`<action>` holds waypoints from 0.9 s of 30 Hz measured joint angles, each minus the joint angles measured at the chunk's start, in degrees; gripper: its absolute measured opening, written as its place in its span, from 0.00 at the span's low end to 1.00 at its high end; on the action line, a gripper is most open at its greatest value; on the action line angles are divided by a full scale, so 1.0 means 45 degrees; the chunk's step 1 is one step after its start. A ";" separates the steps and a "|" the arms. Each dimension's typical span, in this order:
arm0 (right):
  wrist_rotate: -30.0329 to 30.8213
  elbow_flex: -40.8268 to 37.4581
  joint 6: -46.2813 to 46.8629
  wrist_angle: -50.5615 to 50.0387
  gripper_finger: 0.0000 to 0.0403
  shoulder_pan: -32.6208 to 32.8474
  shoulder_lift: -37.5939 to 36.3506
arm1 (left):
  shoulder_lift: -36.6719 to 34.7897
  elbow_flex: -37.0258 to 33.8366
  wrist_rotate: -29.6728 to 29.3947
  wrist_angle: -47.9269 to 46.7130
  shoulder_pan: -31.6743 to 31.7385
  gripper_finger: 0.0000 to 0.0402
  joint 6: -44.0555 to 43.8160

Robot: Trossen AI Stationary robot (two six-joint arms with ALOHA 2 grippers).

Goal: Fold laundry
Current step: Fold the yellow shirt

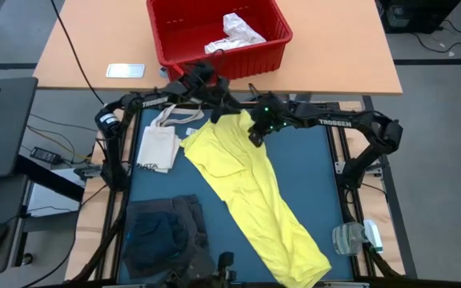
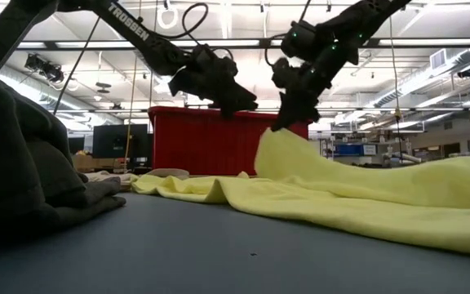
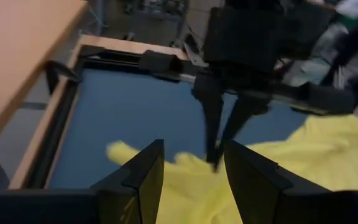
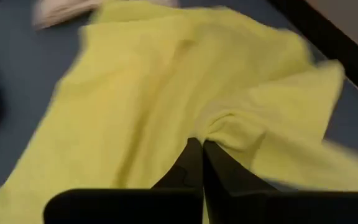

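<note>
One long yellow garment [image 1: 250, 196] runs diagonally across the blue counter [image 1: 310, 172], from the upper middle of the overhead frame down to the lower right, and its top edge is pinched up off the surface. The right gripper [image 1: 254, 134] has its fingers closed tight on a small bunched fold of that yellow cloth, puckering it into a peak. That's a thin bite, so if the arm lifts hard the fabric could slide free, or drag the whole length askew toward the clear plastic item [image 1: 350, 238] at the lower right. The left gripper [image 1: 214, 110] hovers just beside it, about half open and holding nothing; two arms this close could clash. Cream tote bag [image 1: 160, 144] at the upper left touches the yellow edge and could get snagged. Dark grey garment [image 1: 162, 236] sits lower left, red bin [image 1: 214, 36] beyond.
</note>
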 joint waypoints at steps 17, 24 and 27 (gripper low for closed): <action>0.2053 0.0005 -0.2751 0.0890 0.00 0.1448 -0.0005 | -0.0005 0.0000 -0.0731 -0.2998 -0.1373 0.43 0.3664; 0.2735 0.0005 -0.5478 0.1044 0.00 0.2233 -0.0010 | -0.0005 0.0000 -0.2043 -0.3042 -0.1555 0.49 0.3619; 0.2852 0.0005 -0.6604 0.0561 0.00 0.2676 -0.0010 | -0.0005 0.0000 -0.2007 -0.3257 -0.1421 0.49 0.3178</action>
